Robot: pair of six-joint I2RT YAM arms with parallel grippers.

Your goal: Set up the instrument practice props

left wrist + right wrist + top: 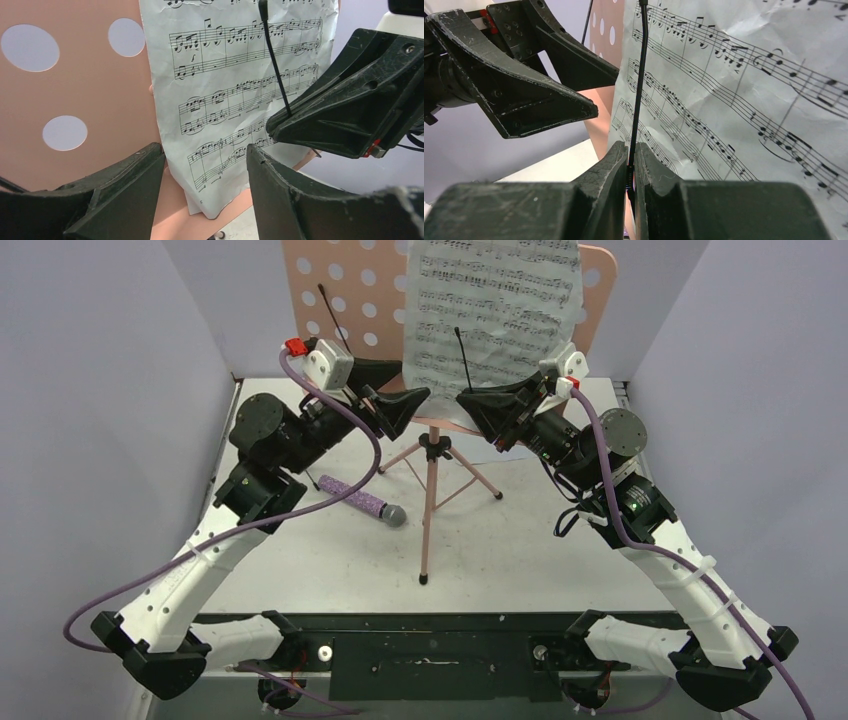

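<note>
Mira: Pale lilac walls close in the grey table (560, 530) on three sides. Where are the props?

Tomas: At the back of the table is the pink music stand (90, 90), and the sheet music (495, 310) leans on its perforated desk. The purple microphone (362, 502) lies flat on the table, left of the stand's pole. I cannot see any mic holder.

Mira: And the claws?

Tomas: The right gripper (631, 155) is pinched together on a thin black wire arm (640, 75), which rises from the stand's lower lip in front of the page. The left gripper (205, 150) has its jaws apart and holds nothing. It hovers just beside the lower corner of the page, near the other claw.

Mira: So which step is this?

Tomas: I think it is the fixing of the page with its retaining wire. A second wire arm (334, 308) stands over the bare left half of the desk.

Mira: What does the next move need?

Tomas: Probably the wire should be laid gently against the paper, without pushing the page sideways or shaking the light stand. The open claw could steady the paper's edge. After this the microphone must be lifted and placed.
</note>
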